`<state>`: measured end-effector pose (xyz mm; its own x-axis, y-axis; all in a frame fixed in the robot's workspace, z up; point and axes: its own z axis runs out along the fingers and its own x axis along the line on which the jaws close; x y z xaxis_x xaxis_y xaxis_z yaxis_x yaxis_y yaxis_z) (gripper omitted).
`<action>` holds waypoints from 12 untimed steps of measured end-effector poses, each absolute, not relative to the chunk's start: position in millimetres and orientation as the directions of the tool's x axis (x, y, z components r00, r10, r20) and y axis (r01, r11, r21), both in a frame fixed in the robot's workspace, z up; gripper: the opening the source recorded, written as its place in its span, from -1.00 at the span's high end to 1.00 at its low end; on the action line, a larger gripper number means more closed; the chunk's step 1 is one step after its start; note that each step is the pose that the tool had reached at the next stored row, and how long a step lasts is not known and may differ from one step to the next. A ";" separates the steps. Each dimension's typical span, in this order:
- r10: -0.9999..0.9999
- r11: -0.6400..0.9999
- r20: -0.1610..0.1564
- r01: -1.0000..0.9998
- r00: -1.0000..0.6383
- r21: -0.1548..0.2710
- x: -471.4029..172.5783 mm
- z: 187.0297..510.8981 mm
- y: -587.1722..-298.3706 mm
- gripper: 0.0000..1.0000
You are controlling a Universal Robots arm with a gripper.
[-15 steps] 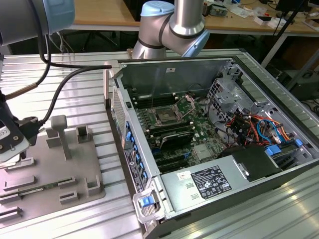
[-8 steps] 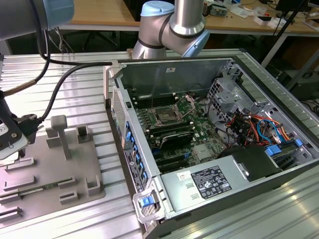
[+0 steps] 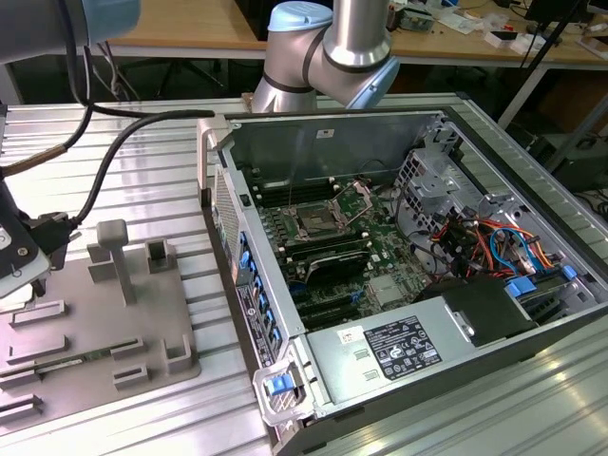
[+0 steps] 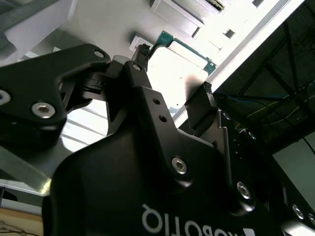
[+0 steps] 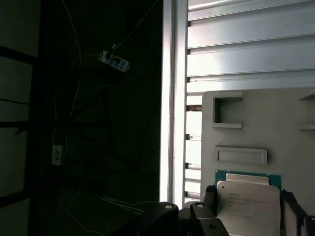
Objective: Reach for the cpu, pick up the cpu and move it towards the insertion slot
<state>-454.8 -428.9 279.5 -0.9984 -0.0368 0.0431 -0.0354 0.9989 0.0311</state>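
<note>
Exterior view gives you what the wrist cameras lack: one open computer case (image 3: 332, 142) on the slatted surface (image 3: 161, 180), its single insertion slot (image 3: 313, 224) inside, and one of the two arms (image 3: 328, 43) reaching down over the grey fixture plate (image 3: 95, 318) at the exterior view's left. Second wrist view shows you the gripper (image 4: 175, 69), two fingers (image 4: 147, 108) clamped against opposite edges of the one cpu (image 4: 179, 73). First wrist view places that cpu (image 5: 248, 204) over the plate (image 5: 266, 123).

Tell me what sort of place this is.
Likely a robotics lab or electronics workshop: an opened computer case sits on a slatted metal table, a robot arm stands behind it, and cluttered workbenches line the background.
</note>
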 end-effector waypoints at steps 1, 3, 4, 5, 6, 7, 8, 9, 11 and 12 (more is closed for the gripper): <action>-0.037 0.999 0.043 -0.035 -0.998 0.031 -454.8 280.3 -428.9 -0.09; -0.037 0.999 0.043 -0.035 -0.998 0.031 -454.8 281.7 -429.0 -0.09; -0.037 0.999 0.043 -0.035 -0.998 0.031 -454.8 282.3 -429.0 -0.09; -0.037 0.999 0.043 -0.035 -0.998 0.031 -454.8 282.9 -428.9 -0.09; -0.037 0.999 0.043 -0.035 -0.998 0.031 -454.8 283.6 -429.0 -0.09; -0.037 0.999 0.043 -0.035 -0.998 0.031 -454.8 284.3 -429.0 -0.09; -0.037 0.999 0.043 -0.035 -0.998 0.031 -454.8 285.1 -428.9 -0.09; -0.037 0.999 0.043 -0.035 -0.998 0.031 -454.8 285.8 -428.9 -0.09; -0.037 0.999 0.043 -0.035 -0.998 0.031 -454.8 287.1 -428.9 -0.09; -0.037 0.999 0.043 -0.035 -0.998 0.031 -454.8 287.2 -428.9 -0.09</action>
<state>-454.8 -428.9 287.2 -0.9984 -0.0368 0.0428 -0.0355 0.9989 0.0312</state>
